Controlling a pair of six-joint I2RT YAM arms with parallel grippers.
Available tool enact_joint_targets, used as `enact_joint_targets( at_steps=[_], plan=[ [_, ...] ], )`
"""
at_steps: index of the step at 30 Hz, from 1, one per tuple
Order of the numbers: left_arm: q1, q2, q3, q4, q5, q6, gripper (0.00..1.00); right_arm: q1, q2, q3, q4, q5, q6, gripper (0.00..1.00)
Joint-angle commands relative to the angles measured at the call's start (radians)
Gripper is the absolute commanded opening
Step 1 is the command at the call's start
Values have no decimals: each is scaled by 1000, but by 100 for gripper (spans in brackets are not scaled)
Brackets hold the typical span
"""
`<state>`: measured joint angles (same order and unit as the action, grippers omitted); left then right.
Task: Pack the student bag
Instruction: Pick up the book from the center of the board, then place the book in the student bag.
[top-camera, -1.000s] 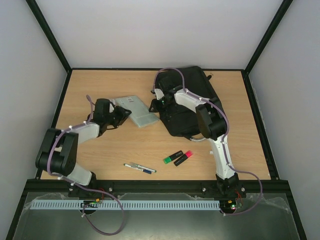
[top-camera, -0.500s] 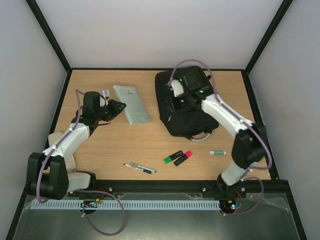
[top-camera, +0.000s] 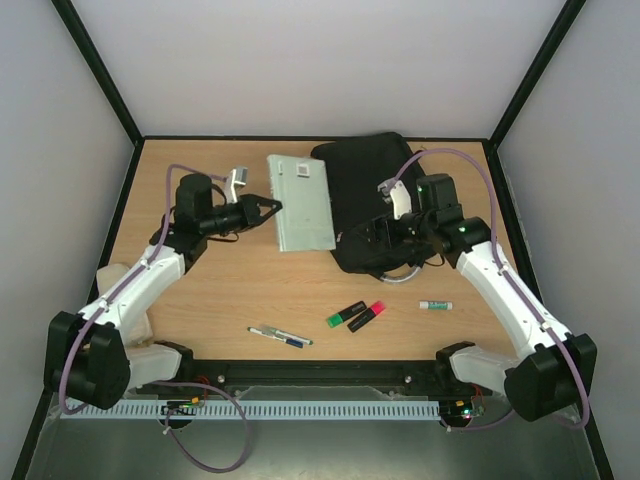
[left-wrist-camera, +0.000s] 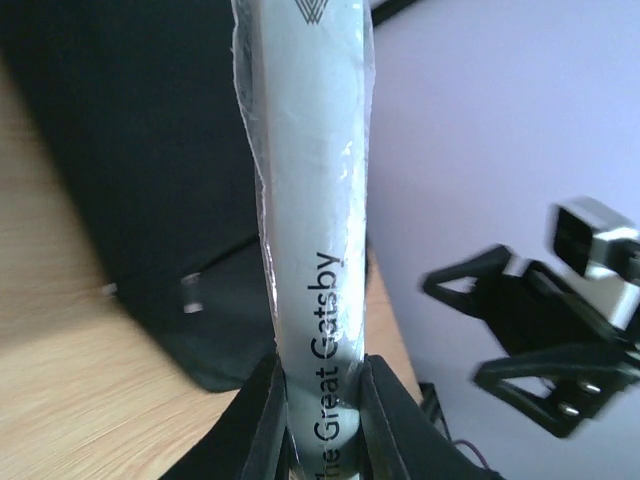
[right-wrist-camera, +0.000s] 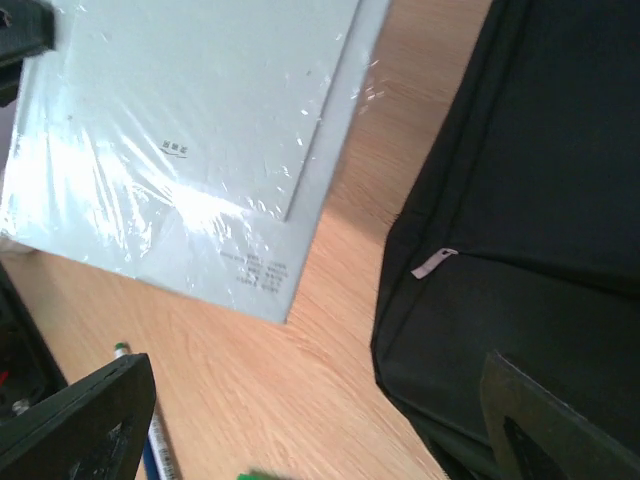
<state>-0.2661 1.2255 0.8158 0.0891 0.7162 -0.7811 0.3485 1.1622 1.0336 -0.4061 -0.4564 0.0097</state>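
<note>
The student bag (top-camera: 385, 185) lies black and flat at the back right of the table. My left gripper (top-camera: 270, 207) is shut on the spine of a pale grey-green, plastic-wrapped book (top-camera: 302, 203) and holds it just left of the bag. In the left wrist view the spine (left-wrist-camera: 312, 230) reads "The Great Gatsby" and sits clamped between both fingers (left-wrist-camera: 262, 420), with the bag (left-wrist-camera: 150, 150) behind it. My right gripper (top-camera: 368, 236) hovers open over the bag's near-left edge. Its wrist view shows the book (right-wrist-camera: 190, 130) on the left, the bag (right-wrist-camera: 540, 200) on the right, and nothing between its fingers (right-wrist-camera: 90, 420).
A blue and white pen (top-camera: 280, 336), a green highlighter (top-camera: 346, 313) and a pink highlighter (top-camera: 368, 315) lie near the front middle. A small white stick with a green cap (top-camera: 435, 305) lies at the front right. Black frame posts line the table's sides.
My left gripper has carried the book right and toward the back, up beside the bag. My right gripper has opened wide and drawn back from the bag's top to its near-left edge.
</note>
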Motion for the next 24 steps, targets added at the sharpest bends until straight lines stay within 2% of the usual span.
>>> enact_joint_targets(
  at_steps=[1, 5, 8, 12, 16, 20, 24],
  plan=[
    [-70, -39, 121, 261, 122, 3, 2, -27, 35, 41, -7, -181, 17, 90],
    [-105, -25, 135, 379, 154, -51, 2, -36, 60, 91, 17, -286, 58, 92],
    [-109, -13, 115, 533, 188, -137, 2, -37, 60, 107, 59, -340, 105, 93],
    [-127, -2, 116, 629, 200, -181, 2, -38, 80, 128, 84, -425, 170, 95],
    [-137, 15, 133, 650, 206, -181, 3, -42, 82, 139, 106, -520, 212, 96],
    [-137, 33, 135, 644, 207, -172, 2, -64, 59, 142, 174, -643, 302, 89],
    [-137, 46, 120, 647, 185, -171, 2, -116, 33, 131, 263, -685, 435, 85]
  ],
)
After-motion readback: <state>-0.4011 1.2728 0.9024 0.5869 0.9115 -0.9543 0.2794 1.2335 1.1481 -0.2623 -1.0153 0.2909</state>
